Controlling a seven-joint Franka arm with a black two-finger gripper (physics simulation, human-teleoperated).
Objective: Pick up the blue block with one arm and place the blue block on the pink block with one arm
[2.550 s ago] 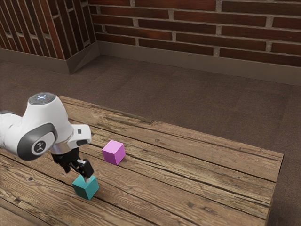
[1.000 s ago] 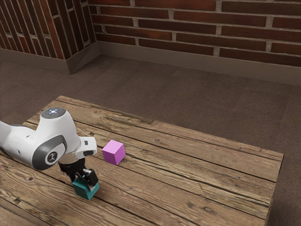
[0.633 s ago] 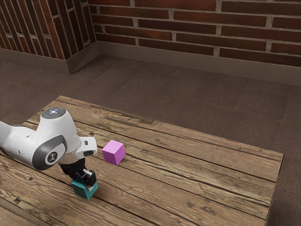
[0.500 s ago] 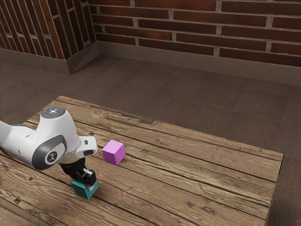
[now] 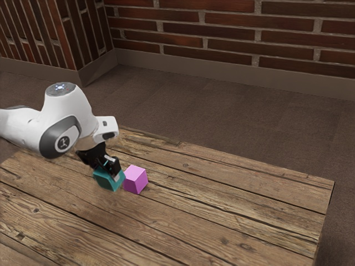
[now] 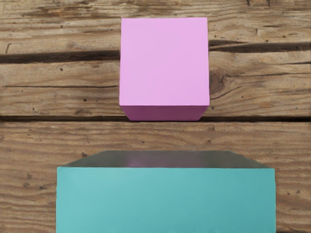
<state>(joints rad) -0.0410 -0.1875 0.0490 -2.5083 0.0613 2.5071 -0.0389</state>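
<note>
Toward the far edge of the bench (image 5: 238,221), I see the end effector (image 5: 108,166) clamped on the blue block (image 5: 105,180), held just beside the pink block (image 5: 135,179), on the exterior view's left.

Weathered plank table (image 5: 233,210) lies beneath the jaws, grain and knots visible. Dull brown floor (image 5: 222,111) extends beyond them to a red brick wall (image 5: 222,33)

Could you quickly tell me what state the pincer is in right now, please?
Pincer: closed, holding the blue block beside the pink block.
</note>
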